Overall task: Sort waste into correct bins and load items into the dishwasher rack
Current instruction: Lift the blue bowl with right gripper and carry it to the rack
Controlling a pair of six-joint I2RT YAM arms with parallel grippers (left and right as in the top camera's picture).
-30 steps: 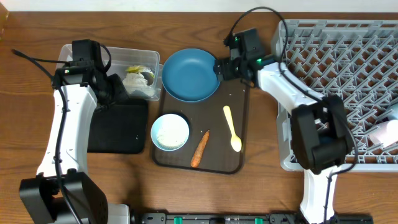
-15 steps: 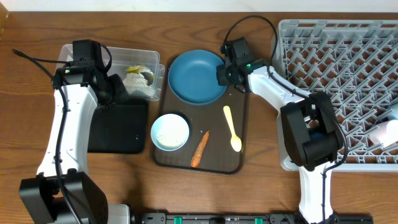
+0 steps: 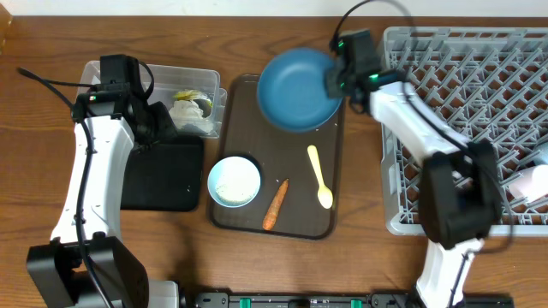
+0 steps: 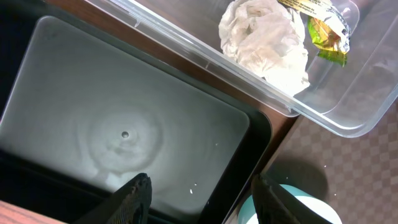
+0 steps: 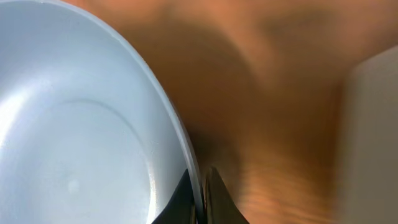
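Right claw [image 5: 199, 190] pinches dark-blue bowl [image 3: 294, 90] at its right rim; bowl extends left of it. Left claw [image 4: 200, 191] half-open over black tray [image 4: 93, 93].

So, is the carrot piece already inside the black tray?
No, the carrot piece lies on the brown serving tray, beside the yellow spoon.

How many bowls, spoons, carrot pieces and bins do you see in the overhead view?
Bowls: 2 (dark-blue bowl, white bowl)
Spoons: 1 (pale yellow spoon)
Carrot pieces: 1 (orange carrot piece)
Bins: 2 (clear tub, black tray)
Total: 6
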